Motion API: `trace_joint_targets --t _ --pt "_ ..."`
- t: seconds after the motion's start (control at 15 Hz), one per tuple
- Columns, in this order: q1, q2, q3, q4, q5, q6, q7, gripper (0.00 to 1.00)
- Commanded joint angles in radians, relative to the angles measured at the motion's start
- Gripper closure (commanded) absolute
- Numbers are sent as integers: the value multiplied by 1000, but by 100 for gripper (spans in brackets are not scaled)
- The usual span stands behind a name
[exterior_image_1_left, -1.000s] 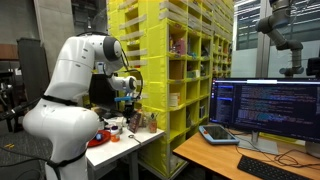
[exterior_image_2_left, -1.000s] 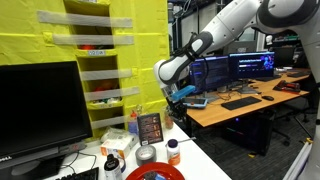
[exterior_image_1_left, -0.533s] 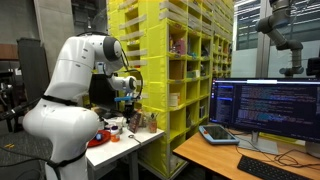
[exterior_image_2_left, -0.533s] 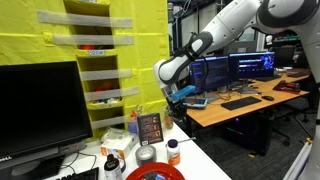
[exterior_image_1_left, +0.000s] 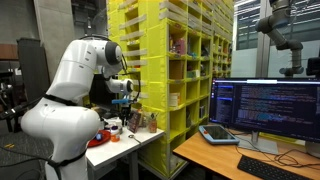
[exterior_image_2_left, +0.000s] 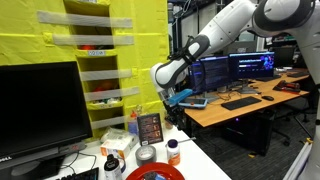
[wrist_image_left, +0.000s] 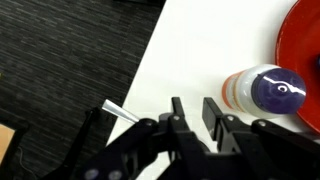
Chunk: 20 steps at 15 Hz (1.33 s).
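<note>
The robot's black fingers (wrist_image_left: 194, 106) stand slightly apart in the wrist view, with a thin strip of bare white desk (wrist_image_left: 200, 50) showing between them and nothing in their grip. They hang well above the desk, close to its edge.

Near the fingers, without touching them, is a small bottle (wrist_image_left: 268, 90) with an orange body and a purple-blue cap. In an exterior view the bottle (exterior_image_2_left: 172, 152) stands upright, below the fingers (exterior_image_2_left: 171, 107) and a little in front of them. Just beyond the bottle is the curved rim of a red plate (wrist_image_left: 303, 30), which lies at the near end of the desk in an exterior view (exterior_image_2_left: 155, 174).

Beside the plate are a grey roll of tape (exterior_image_2_left: 146, 154) and a white bottle (exterior_image_2_left: 112, 165). A small dark framed card (exterior_image_2_left: 149, 127) stands upright behind them.

Beyond the desk edge the floor is dark carpet (wrist_image_left: 60, 60). A black screen (exterior_image_2_left: 40, 112) sits on the near end of the desk, and tall yellow shelves (exterior_image_1_left: 180, 60) packed with bins rise right behind it. To one side, a wooden desk (exterior_image_1_left: 200, 155) carries a lit monitor (exterior_image_1_left: 265, 108) full of text and a keyboard (exterior_image_1_left: 270, 168). The room looks like a crowded lab.
</note>
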Motion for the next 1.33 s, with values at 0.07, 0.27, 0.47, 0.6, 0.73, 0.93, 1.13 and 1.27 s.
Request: trace_joint_targets --t 0.07,0.27,0.47,0.6,0.73,0.93,1.13,1.27 --pt "70 173 -8 175 28 -44 24 97" --pt "97 258 -18 255 50 -56 44 100" --pt "106 320 -30 323 71 -78 63 100" --pt "105 344 -34 354 88 -87 72 100" --pt "105 357 -40 371 103 -89 85 100" --pt "101 368 -47 386 120 -90 90 100" --pt "96 372 -50 390 134 -94 91 100" --pt "94 418 -52 431 140 -135 83 100"
